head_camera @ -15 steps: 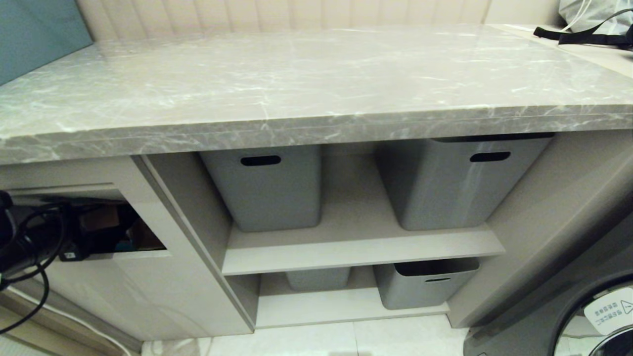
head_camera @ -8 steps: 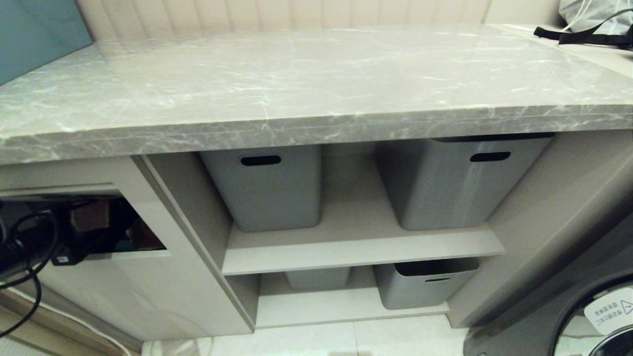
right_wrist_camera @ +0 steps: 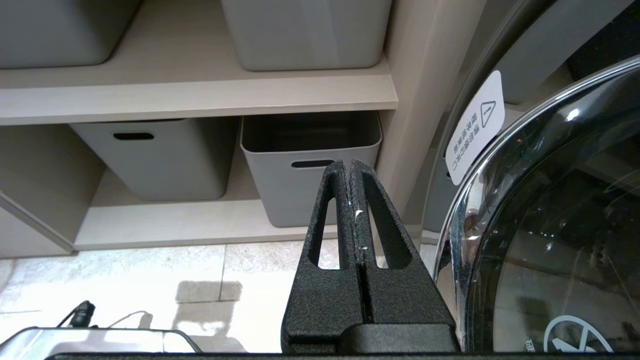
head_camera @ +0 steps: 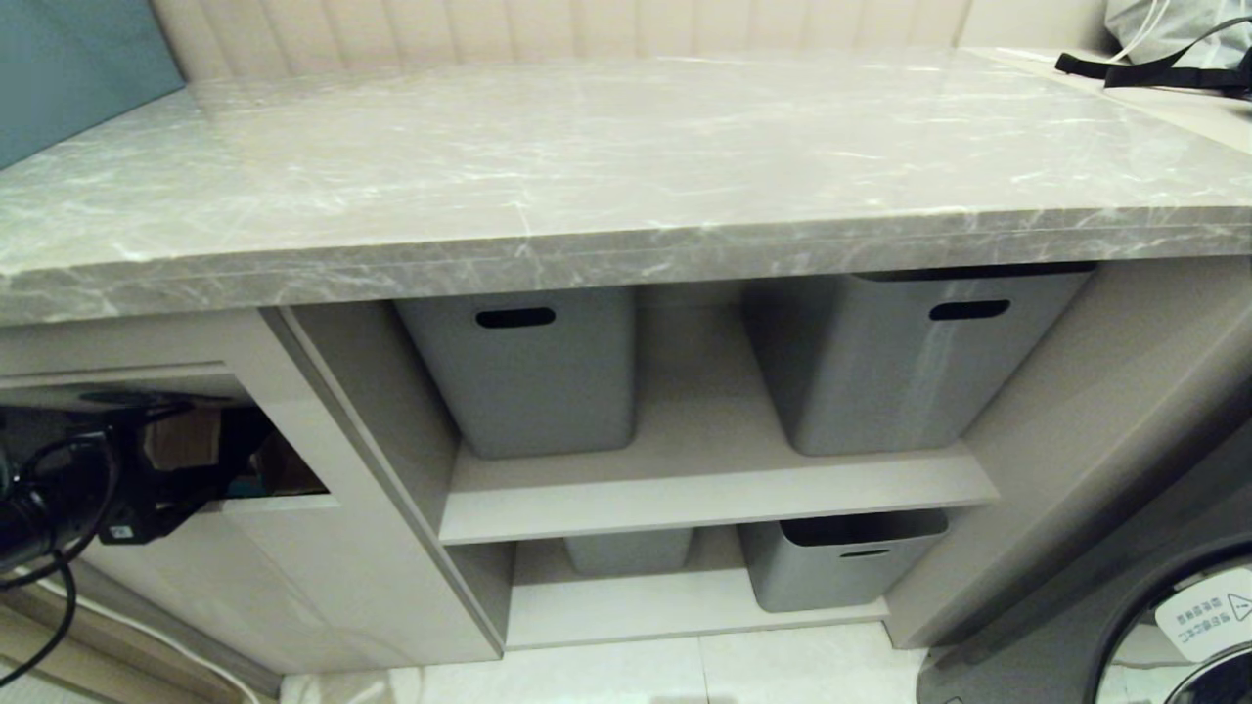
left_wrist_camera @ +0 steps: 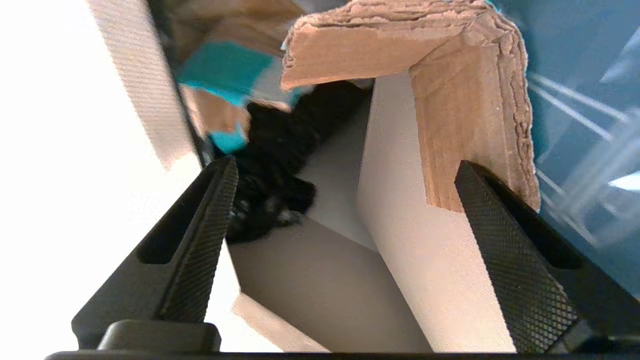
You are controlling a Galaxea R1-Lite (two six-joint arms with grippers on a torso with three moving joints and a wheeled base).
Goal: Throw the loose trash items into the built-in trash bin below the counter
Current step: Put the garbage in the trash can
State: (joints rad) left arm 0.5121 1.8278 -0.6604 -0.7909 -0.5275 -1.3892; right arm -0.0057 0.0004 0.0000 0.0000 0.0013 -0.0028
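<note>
A brown corrugated cardboard scrap point(left_wrist_camera: 470, 100), torn along its edges and bent into an L, shows at the upper right of the left wrist frame, over the bin's dark inside. In the head frame, lower left, the bin point(head_camera: 245, 460) gapes below the grey veined surface point(head_camera: 587, 166), with brown scrap point(head_camera: 181, 438) visible in the opening.

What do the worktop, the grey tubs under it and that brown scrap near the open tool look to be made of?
The counter looks like polished marble or a lookalike: grey, white veins, glossy reflections. The grey tubs seem matte moulded plastic, with smooth walls and cut-out slot handles. The brown scrap is corrugated cardboard: torn, layered, ridged edges.
</note>
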